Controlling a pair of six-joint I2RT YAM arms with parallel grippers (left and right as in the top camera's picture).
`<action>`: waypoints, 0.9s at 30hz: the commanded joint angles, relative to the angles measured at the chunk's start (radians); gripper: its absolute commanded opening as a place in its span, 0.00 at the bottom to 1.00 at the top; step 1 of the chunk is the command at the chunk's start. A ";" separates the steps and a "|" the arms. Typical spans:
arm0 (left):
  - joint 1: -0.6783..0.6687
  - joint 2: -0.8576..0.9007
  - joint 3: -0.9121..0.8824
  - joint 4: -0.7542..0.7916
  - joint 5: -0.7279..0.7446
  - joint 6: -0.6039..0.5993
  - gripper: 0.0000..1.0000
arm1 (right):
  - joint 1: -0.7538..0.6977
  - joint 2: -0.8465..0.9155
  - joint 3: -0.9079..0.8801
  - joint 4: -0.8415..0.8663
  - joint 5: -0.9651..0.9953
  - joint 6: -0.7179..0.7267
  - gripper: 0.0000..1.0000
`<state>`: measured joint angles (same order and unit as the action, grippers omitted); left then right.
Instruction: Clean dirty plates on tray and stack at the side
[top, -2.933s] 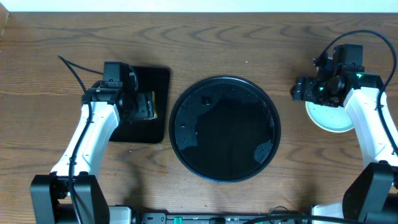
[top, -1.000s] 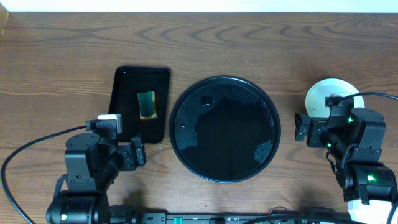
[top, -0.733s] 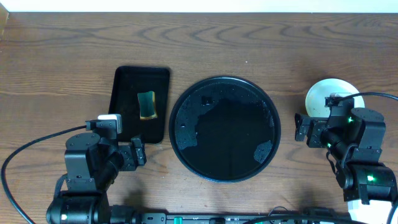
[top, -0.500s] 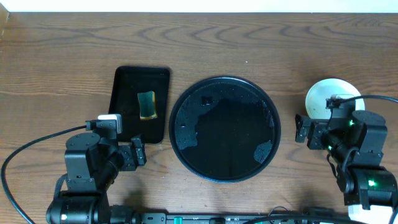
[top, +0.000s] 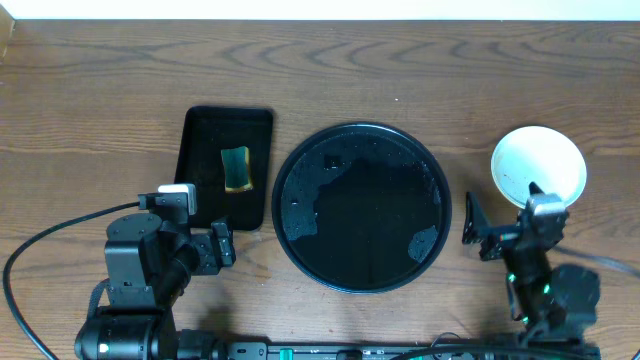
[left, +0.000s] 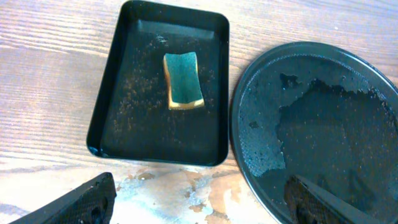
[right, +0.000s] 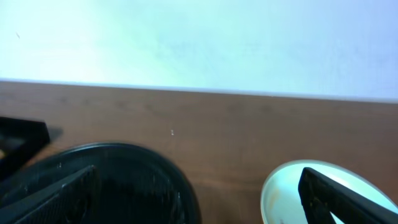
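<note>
Plates (top: 538, 166), only the top one showing, lie at the right of the overhead frame, outside the tray (top: 362, 207) at centre and just up-right of the right gripper (top: 478, 230) without touching it; right and left gripper (top: 218, 247) both stand spread, holding nothing.

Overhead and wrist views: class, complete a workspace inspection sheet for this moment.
Surface: wooden table, grain visible.
Job's things: tray is wet and has no plates on it. The plates sit to its right, off the tray; count unclear.
Clutter: rectangular tray holding a sponge.
End effectors: left end effector open and empty; right end effector open and empty.
Cables: black cable loops at the table's left front.
Surroundings: pale wall behind the table.
</note>
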<state>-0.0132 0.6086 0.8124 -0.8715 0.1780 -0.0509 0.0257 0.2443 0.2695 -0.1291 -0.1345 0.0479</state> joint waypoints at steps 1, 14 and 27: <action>0.001 -0.002 -0.004 -0.002 0.006 0.013 0.87 | 0.014 -0.104 -0.098 0.072 0.002 0.003 0.99; 0.001 -0.002 -0.004 -0.002 0.006 0.013 0.87 | -0.002 -0.240 -0.264 0.255 0.035 -0.063 0.99; 0.001 -0.002 -0.004 -0.002 0.006 0.013 0.87 | -0.002 -0.238 -0.264 0.065 0.018 -0.105 0.99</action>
<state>-0.0132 0.6086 0.8120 -0.8722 0.1783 -0.0509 0.0277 0.0124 0.0063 -0.0601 -0.1154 -0.0395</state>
